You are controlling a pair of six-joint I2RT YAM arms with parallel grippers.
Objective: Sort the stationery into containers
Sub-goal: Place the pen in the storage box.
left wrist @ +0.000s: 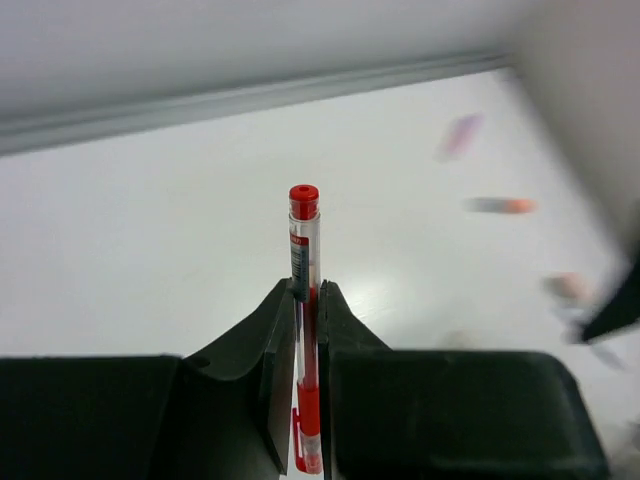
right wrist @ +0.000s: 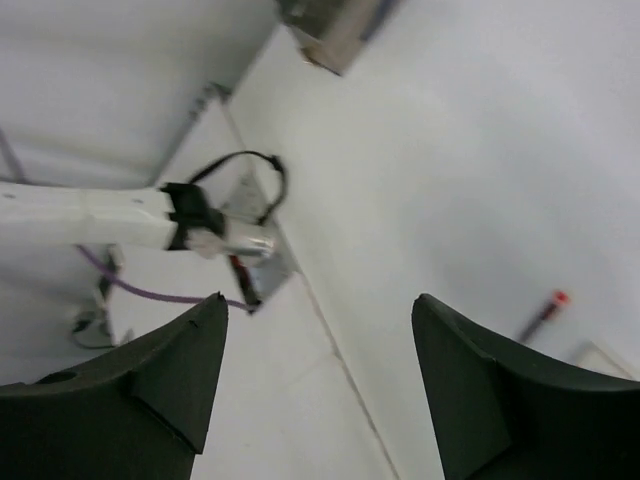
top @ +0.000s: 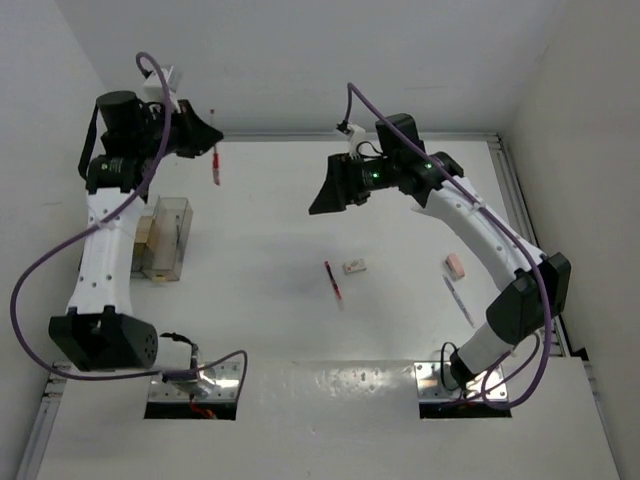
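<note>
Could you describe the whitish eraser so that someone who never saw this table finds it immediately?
On the white table, look at the middle. A red pen lies loose there, and the whitish eraser sits just right of its far end. It is a small pale block, whereas the other eraser, nearer the right arm, is pink.

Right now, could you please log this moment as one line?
left gripper: shut on red pen | right gripper: open, empty | whitish eraser: unsorted

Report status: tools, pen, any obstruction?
Left tool shut on a red pen, far left. Right tool open, empty, mid-table. Bins at near left, nothing visible blocking them.
</note>
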